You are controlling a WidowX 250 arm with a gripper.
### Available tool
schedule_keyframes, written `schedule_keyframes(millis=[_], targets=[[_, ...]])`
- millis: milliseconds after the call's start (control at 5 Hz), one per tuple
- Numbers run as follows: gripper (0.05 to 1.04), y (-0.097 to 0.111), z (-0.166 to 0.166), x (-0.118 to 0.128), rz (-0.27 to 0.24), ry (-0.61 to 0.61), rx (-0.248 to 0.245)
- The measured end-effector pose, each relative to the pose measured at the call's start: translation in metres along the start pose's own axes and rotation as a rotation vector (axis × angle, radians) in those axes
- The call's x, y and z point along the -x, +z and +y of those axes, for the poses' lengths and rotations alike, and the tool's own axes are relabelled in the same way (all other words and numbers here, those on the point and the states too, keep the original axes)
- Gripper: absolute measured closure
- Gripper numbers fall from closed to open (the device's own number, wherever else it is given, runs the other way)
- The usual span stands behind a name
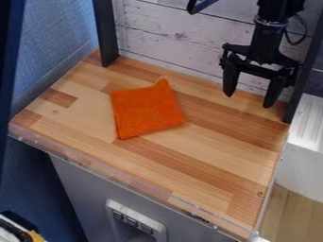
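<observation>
Orange cloth (146, 110), folded into a rough square, lies left of centre on the wooden tabletop (208, 175), one corner poking up toward the whitewashed plank wall (170, 35). Right of it hangs the black gripper (250, 98), fingers spread apart.

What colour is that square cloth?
The square cloth is bright orange; the camera view shows it best.

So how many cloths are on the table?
1. The orange cloth lies towards the back of the table, left of the gripper in the picture. Anything under it would be hidden.
</observation>
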State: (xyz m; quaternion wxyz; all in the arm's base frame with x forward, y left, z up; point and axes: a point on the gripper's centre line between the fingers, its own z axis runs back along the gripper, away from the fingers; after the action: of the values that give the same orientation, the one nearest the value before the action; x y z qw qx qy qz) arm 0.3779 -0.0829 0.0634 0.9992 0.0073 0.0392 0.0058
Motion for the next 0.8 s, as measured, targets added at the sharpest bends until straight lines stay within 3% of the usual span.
schedule_keyframes(millis=[400,600,800], targets=[[0.085,-0.021,0.033,0.01,0.032,0.117,0.002],[0.085,-0.015,0.052,0.014,-0.027,0.196,0.023],[0.085,-0.024,0.069,0.024,-0.051,0.272,0.042]])
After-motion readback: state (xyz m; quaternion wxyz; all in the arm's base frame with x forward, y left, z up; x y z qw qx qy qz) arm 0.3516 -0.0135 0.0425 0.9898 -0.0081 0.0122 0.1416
